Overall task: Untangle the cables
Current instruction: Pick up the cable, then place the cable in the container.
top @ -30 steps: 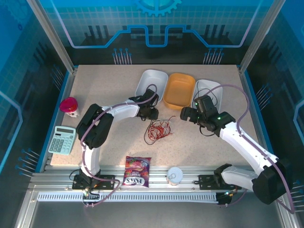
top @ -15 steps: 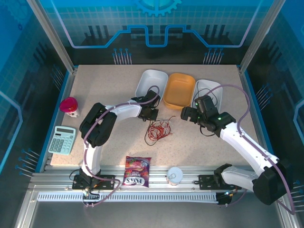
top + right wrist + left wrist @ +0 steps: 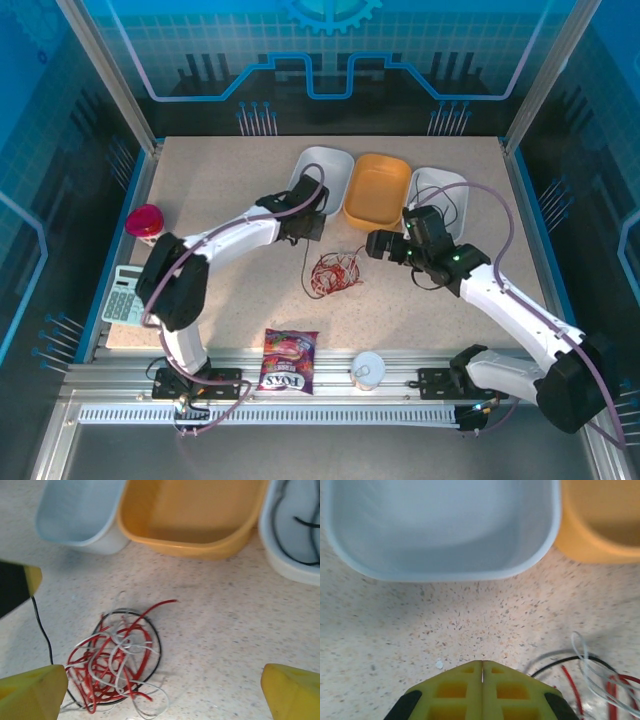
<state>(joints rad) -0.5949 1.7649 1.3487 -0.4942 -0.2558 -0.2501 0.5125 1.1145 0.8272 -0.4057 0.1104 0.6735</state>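
Note:
The cables lie as a tangle (image 3: 335,272) of red, whitish and black strands at mid-table, also seen in the right wrist view (image 3: 115,665) and at the lower right of the left wrist view (image 3: 590,677). My left gripper (image 3: 303,228) (image 3: 482,662) hangs just left of and behind the tangle, shut on a thin black cable (image 3: 42,630) that rises from the pile to its fingertip. My right gripper (image 3: 375,245) (image 3: 162,695) stands open to the right of the tangle, nothing between its fingers.
Three bins stand behind the tangle: a white one (image 3: 320,175), an orange one (image 3: 378,188), and a white one (image 3: 435,195) holding a black cable (image 3: 295,535). A calculator (image 3: 130,290) and a pink-lidded cup (image 3: 146,222) sit far left. A snack bag (image 3: 288,360) and a white cup (image 3: 368,370) are at the near edge.
My left gripper has shut and risen, pulling a black strand out of the pile. The right gripper has edged left toward the tangle, still open.

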